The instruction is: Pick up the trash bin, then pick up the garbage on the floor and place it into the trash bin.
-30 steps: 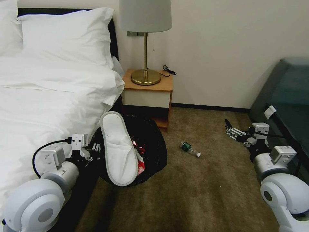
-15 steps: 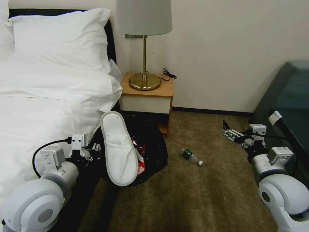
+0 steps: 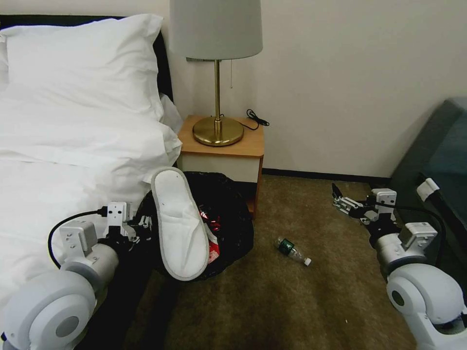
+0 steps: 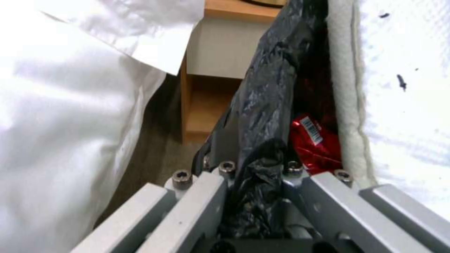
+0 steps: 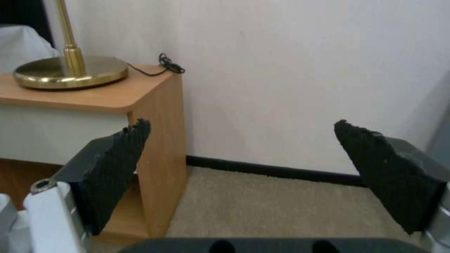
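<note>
The left gripper (image 3: pixel 141 226) holds the trash bin (image 3: pixel 228 218) off the carpet beside the bed (image 3: pixel 58 194), its fingers (image 4: pixel 225 175) pinching the black bag-lined rim. A white slipper (image 3: pixel 177 223) juts upright from the bin, with red wrappers (image 3: pixel 212 233) packed beside it. A small green bottle (image 3: pixel 292 250) lies on its side on the carpet (image 3: pixel 292 301), between the bin and the right gripper (image 3: pixel 340 201), near the front corner of the nightstand (image 3: pixel 224 146). The right gripper hangs above the floor with fingers (image 5: pixel 117 168) spread wide and nothing between them. A brass lamp (image 3: pixel 217 78) stands on the nightstand.
</note>
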Motion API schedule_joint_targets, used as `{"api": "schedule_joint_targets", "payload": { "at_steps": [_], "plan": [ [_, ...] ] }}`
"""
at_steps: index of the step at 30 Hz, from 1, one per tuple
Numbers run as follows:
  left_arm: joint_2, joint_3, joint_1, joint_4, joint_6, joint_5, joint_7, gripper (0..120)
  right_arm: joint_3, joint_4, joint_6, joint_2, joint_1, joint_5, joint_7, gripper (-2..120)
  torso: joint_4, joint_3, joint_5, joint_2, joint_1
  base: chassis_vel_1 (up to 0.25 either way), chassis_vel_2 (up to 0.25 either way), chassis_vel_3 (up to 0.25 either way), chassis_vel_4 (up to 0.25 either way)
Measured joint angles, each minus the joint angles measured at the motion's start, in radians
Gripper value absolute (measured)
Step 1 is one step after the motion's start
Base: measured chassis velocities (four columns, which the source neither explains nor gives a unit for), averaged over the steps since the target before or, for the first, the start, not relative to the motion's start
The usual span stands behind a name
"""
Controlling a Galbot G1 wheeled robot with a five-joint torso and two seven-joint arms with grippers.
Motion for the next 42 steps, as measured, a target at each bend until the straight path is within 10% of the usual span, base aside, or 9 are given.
{"api": "schedule_joint_targets", "payload": {
  "at_steps": [16,28,42],
  "plan": [
    [0.001,-0.01,0.014,-0.021,0.0,-0.002,-0.003,1,-0.025,-0.053,-0.014,-0.027,0.0,0.007,-0.046,100,0.0002,0.0,0.0,0.0,0.0,-0.102,0.104,0.113,-0.109],
    [0.01,-0.013,0.02,-0.025,0.0,-0.014,-0.01,1,-0.151,-0.369,-0.117,-0.114,0.158,0.087,-0.369,100,0.0,0.0,-0.0002,0.0,0.0,0.0,0.0,0.0,0.0],
    [0.022,0.0,0.013,-0.025,0.0,-0.017,-0.005,1,-0.275,-0.805,-0.056,-0.086,0.324,-0.124,-0.672,100,0.0,0.0,0.0001,0.0,0.0,0.0,0.0,0.0,0.0]
  ]
}}
